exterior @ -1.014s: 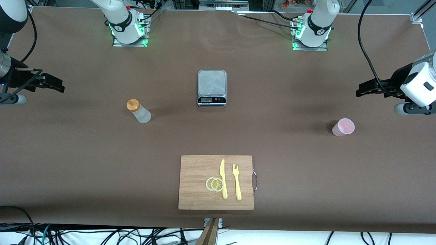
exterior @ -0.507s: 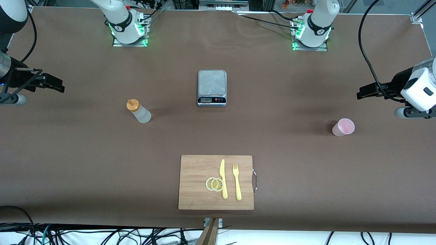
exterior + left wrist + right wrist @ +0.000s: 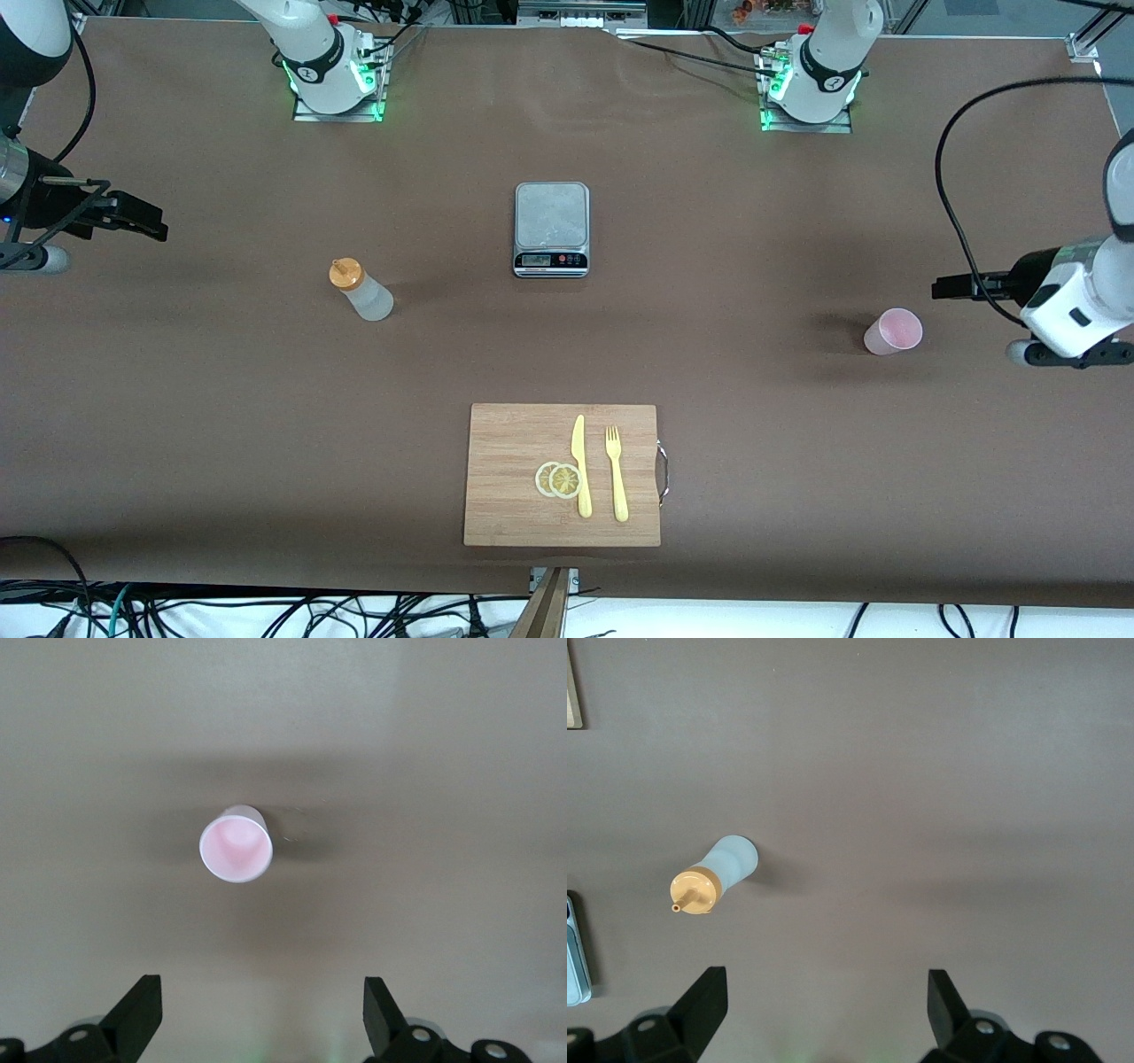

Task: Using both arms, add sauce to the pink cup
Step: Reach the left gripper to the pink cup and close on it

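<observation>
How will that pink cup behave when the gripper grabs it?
The pink cup looks like thin plastic and empty inside, so it is probably light and may flex under a squeeze. Standing alone on the table, narrower at its base, it could tip or slide if nudged.

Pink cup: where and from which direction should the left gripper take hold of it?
The pink cup stands upright with no handle and its mouth open, so its tapered wall, below the rim, is probably best. The left gripper is open and points nearly straight down; coming in from above looks simplest.
</observation>
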`<act>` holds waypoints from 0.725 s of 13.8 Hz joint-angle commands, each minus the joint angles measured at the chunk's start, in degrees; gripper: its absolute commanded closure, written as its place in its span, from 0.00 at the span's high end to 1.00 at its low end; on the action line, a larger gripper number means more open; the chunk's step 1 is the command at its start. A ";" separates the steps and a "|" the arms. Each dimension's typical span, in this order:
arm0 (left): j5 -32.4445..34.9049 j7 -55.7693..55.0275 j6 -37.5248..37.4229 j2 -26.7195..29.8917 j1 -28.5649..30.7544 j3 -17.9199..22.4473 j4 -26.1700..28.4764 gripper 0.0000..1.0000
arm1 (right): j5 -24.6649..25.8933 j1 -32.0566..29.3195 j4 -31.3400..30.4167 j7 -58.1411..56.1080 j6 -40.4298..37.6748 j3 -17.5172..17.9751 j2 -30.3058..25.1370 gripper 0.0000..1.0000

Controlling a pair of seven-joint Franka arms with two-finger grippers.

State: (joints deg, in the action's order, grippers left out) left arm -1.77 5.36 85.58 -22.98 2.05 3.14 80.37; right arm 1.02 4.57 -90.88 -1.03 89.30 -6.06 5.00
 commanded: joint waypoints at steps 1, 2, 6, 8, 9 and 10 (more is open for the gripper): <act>0.98 4.21 6.32 -0.58 2.60 -0.24 5.03 1.00 | -0.84 -0.26 0.79 -0.38 -0.18 0.00 0.27 1.00; 1.06 5.44 9.75 -0.40 2.78 -0.15 8.28 1.00 | -0.84 -0.26 0.79 -0.38 -0.18 0.00 0.27 1.00; 0.54 9.23 23.81 0.39 2.96 2.22 21.03 1.00 | -0.93 -0.26 0.79 -0.29 -0.18 0.00 0.27 1.00; -1.21 9.14 28.57 0.48 2.96 3.36 25.00 0.99 | -0.93 -0.26 0.79 -0.29 -0.18 0.00 0.27 1.00; -1.65 9.14 29.98 0.48 2.96 3.62 26.14 0.98 | -0.93 -0.26 0.79 -0.38 -0.18 0.00 0.18 1.00; -1.66 9.14 31.13 0.48 2.96 3.63 27.02 0.97 | -0.84 -0.26 0.79 -0.29 -0.18 0.00 0.27 1.00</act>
State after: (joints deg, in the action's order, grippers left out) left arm -2.36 13.04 113.96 -25.02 5.03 6.40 103.49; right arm 0.99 4.57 -90.88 -1.03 89.30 -6.06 5.02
